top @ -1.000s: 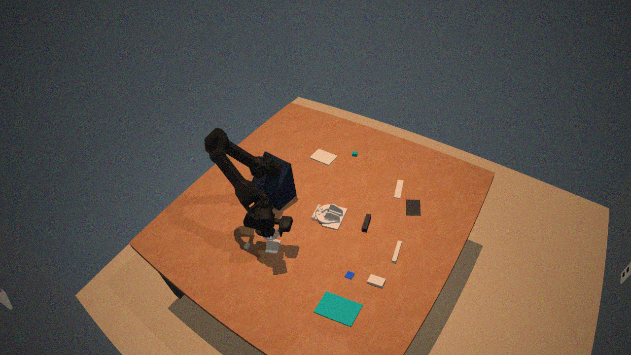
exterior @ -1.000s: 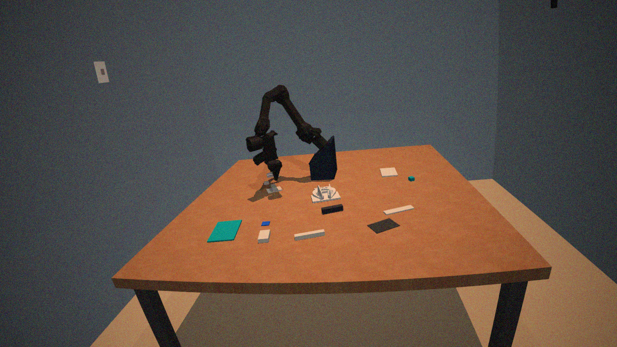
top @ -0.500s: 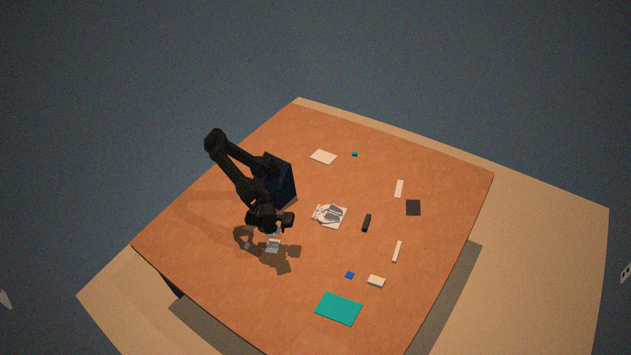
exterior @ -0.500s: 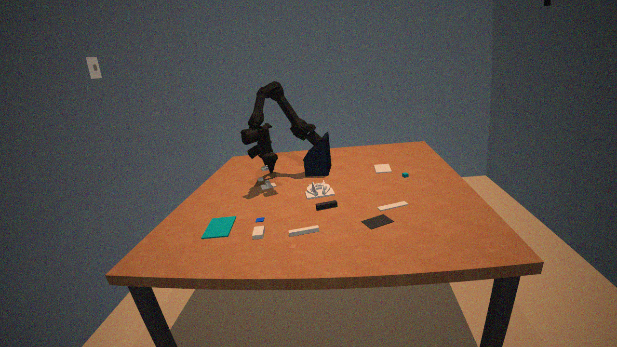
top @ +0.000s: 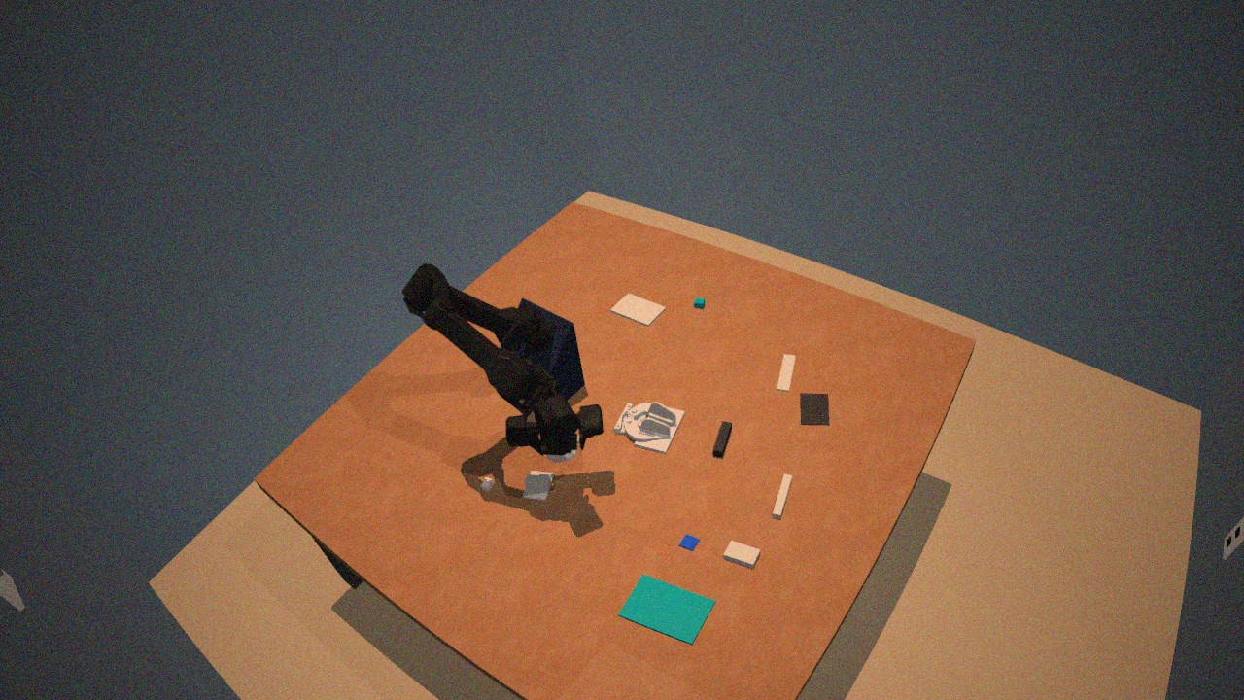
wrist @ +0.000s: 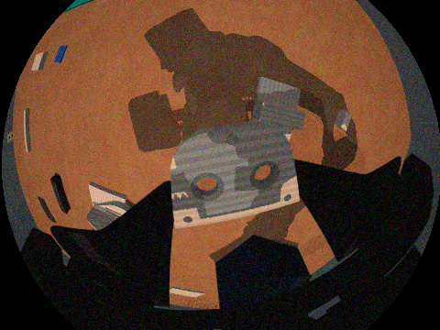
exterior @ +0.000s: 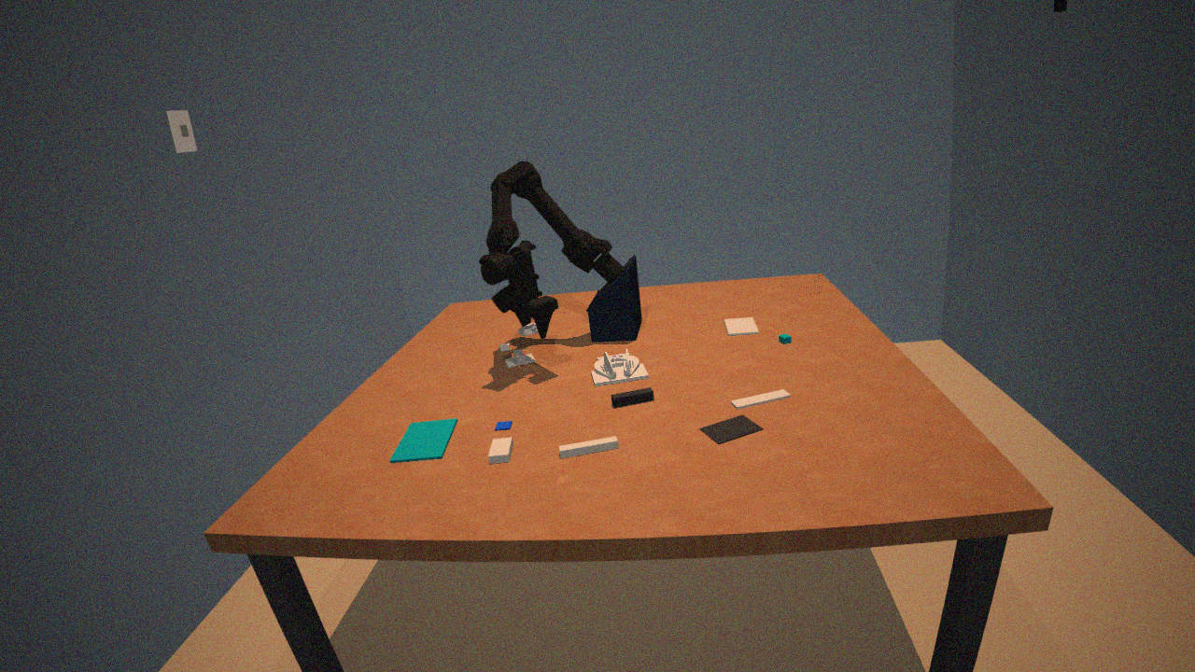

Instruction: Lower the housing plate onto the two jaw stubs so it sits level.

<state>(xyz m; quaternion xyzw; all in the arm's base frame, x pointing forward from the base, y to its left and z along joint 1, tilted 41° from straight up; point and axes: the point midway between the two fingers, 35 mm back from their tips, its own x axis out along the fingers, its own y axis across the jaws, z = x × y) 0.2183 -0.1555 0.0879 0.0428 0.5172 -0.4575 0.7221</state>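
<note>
My gripper [top: 562, 450] [exterior: 533, 329] [wrist: 231, 176] is shut on the housing plate [top: 564, 456] [exterior: 527, 330] [wrist: 226, 156], a grey-white plate with a rounded edge and two large holes. The plate is held above the table, clear of it, with a black finger at each side in the wrist view. The base assembly [top: 656, 446] [exterior: 620, 379] [wrist: 106, 192] sits to the right of the gripper in the top and exterior views, with two grey jaws [top: 658, 422] [exterior: 615, 366] standing on it. The plate is apart from the jaws. In the wrist view the left finger partly hides the base. The stubs are too small to make out.
A grey-white block [top: 537, 485] [exterior: 520, 359] [wrist: 277, 103] stands on the table below the plate, beside a small grey piece [top: 487, 483] [exterior: 505, 346] [wrist: 343, 120]. A black bar [top: 721, 439] [exterior: 632, 398] [wrist: 60, 193] lies beyond the base. The arm's dark mount [exterior: 615, 313] stands behind the base.
</note>
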